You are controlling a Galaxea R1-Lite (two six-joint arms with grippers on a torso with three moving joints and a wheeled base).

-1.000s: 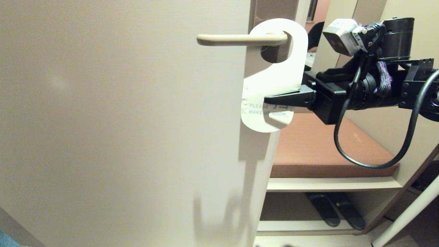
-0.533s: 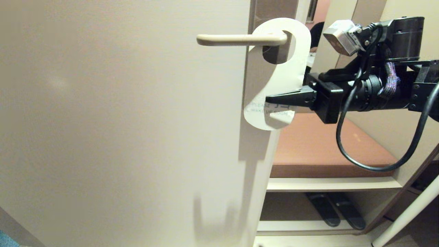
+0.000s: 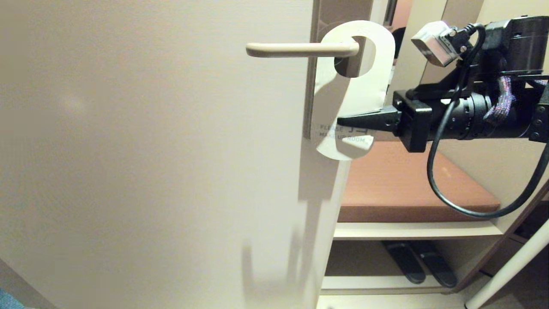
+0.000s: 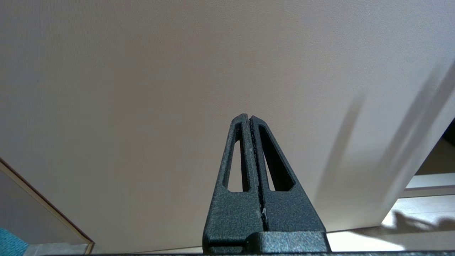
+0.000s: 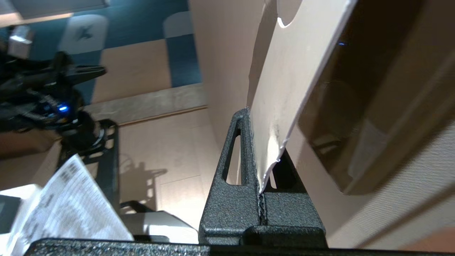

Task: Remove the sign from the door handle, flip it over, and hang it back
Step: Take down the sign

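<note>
presently the sign [image 3: 358,92], a thin, light, bendable card looped over the door handle [image 3: 300,49], is gripped near its lower edge by the right gripper [image 3: 345,123], while the left gripper [image 4: 250,119] is kept closed on nothing

I count one sign [image 3: 362,92], white side out, and one handle [image 3: 300,49] on one plate [image 3: 339,10], all on one door [image 3: 150,150]. I have two grippers: the right gripper [image 3: 345,124] and the left gripper [image 4: 249,119]. Past the door edge I count two shelves, a brown upper shelf [image 3: 399,180] and a pale lower shelf [image 3: 416,230], with two dark slippers [image 3: 418,262] underneath them.
</note>
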